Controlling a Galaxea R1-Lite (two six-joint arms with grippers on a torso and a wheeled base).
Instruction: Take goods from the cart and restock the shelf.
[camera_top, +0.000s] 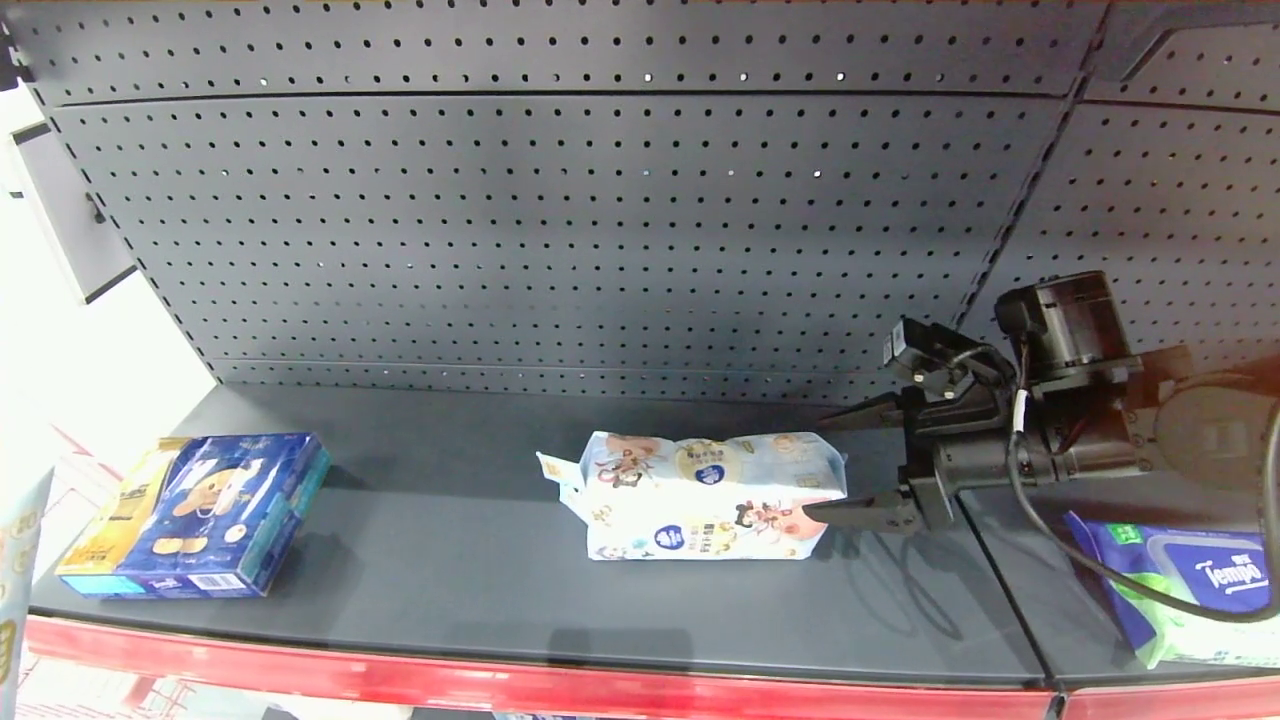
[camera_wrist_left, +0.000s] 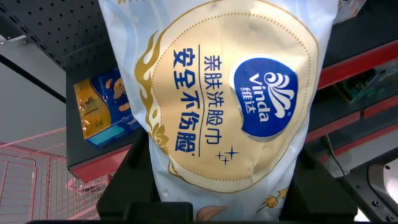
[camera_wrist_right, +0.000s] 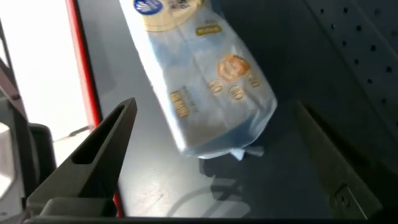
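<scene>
We're holding our right gripper (camera_top: 815, 468) with fingers spread around one end of the tissue pack (camera_top: 700, 495) lying on the shelf (camera_top: 450, 560), while our left gripper (camera_wrist_left: 221, 177) is pinching a face-towel pack (camera_wrist_left: 217, 93) between its fingers.

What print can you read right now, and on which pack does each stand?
"vinda", "维达": blue badge on the held pack in the left gripper.
"亲肤洗脸巾", "安全不伤脸": gold disc, same pack.
"Tempo": wipes pack, right end of the shelf.
Too small to read: print on the blue box and the middle pack.
</scene>
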